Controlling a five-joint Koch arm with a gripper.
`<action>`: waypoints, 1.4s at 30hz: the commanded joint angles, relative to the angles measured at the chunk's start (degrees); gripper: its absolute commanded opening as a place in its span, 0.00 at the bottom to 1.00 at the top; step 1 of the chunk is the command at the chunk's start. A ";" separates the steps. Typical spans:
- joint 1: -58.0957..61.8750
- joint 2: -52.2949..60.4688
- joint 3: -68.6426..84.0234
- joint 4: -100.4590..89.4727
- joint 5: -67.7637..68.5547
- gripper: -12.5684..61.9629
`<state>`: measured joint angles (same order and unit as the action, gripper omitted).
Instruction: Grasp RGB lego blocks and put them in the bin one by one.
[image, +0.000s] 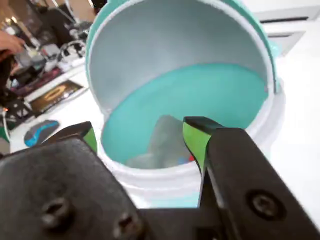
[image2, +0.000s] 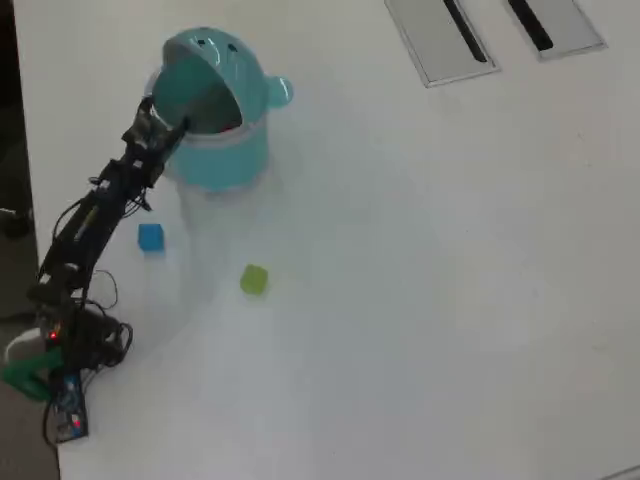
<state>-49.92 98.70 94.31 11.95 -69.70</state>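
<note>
Your gripper (image: 142, 131) hangs at the bin's (image2: 225, 165) mouth — jaws apart, nothing between them.

In the wrist view a speck of the red block (image: 190, 158) shows inside the bin, just beyond your green-tipped fingers (image: 195, 140). In the overhead view the blue block (image2: 150, 236) lies on the table (image2: 420, 280) beside your arm — the yellow-green block (image2: 254, 279) sits farther right.

Both views were brightly and evenly lit. In the wrist view, the black gripper (image: 140, 134) with lime-green tips was blurred, and the white table (image: 300, 100) was washed out. In the overhead view, the teal round plastic bin (image2: 215, 150) cast a faint shadow.
</note>
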 joint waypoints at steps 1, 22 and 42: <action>1.32 5.71 0.00 -0.62 -1.76 0.59; 31.11 21.62 26.81 4.22 -31.73 0.59; 41.40 8.09 24.79 16.08 -48.87 0.60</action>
<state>-8.17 105.73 123.93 30.23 -116.10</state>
